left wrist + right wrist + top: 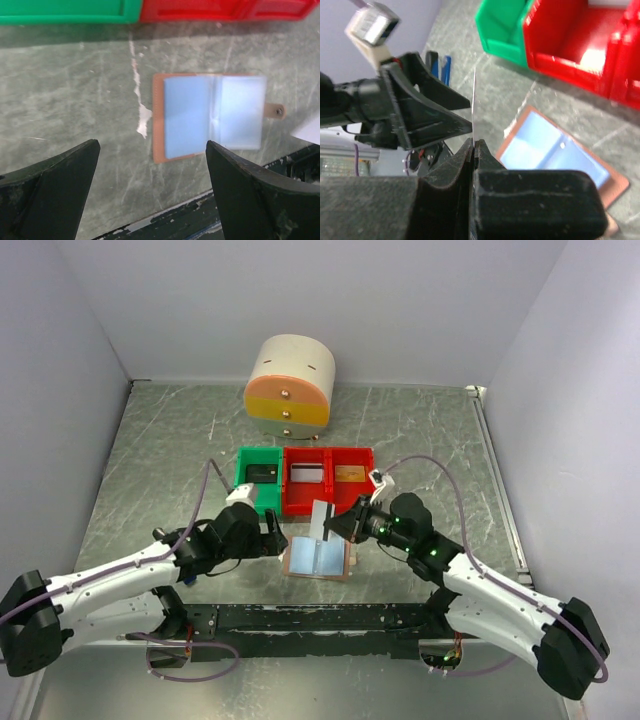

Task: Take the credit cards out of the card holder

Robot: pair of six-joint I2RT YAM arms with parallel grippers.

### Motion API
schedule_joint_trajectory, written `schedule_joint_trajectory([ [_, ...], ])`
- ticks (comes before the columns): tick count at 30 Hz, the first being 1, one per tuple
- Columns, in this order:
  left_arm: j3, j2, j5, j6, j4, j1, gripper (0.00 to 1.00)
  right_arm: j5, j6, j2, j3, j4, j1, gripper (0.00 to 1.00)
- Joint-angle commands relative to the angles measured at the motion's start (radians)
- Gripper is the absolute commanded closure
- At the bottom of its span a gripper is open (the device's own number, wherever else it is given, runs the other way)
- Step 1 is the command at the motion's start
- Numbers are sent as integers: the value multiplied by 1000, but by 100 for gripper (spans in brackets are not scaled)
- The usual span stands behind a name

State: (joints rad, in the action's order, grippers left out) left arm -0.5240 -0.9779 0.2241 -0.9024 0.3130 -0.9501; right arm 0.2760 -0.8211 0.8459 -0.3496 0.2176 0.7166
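My right gripper [472, 144] pinches a credit card [474, 100] upright, my left gripper [152, 147] gapes empty beside the card holder [210, 117], so I'd lift straight, squeezing firmly.

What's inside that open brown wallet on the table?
The flat tan-brown card holder shows two pale blue pocket panels; any cards tucked inside would be hidden. One thin silvery plastic card is out, pinched in the right tool.

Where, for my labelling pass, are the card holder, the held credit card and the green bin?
card holder [210, 117], left wrist view, on its pale blue pockets.
credit card [321, 521], top external view, middle of its pale face.
green bin [258, 451], top external view, on its far rim.
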Motion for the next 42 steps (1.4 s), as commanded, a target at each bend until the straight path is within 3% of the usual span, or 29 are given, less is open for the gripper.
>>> schedule_joint_trajectory([
  [1, 15, 23, -16, 0, 66, 73, 0, -174, 201, 4, -154, -111, 67, 100],
  [7, 54, 100, -30, -10, 134, 188, 0, -502, 497, 139, -358, -254, 189, 100],
  [15, 48, 215, 83, -27, 264, 224, 0, -728, 734, 527, -722, -509, 198, 100],
  [18, 45, 218, 78, -30, 256, 228, 0, -750, 837, 604, -775, -484, 198, 100],
  [24, 42, 217, 91, -37, 277, 230, 0, -620, 1145, 675, -769, -318, 203, 100],
  [29, 23, 250, 115, -43, 304, 230, 0, -692, 1322, 726, -734, -184, 202, 100],
  [42, 19, 337, 170, -88, 347, 231, 0, -698, 1442, 928, -823, -278, 206, 100],
])
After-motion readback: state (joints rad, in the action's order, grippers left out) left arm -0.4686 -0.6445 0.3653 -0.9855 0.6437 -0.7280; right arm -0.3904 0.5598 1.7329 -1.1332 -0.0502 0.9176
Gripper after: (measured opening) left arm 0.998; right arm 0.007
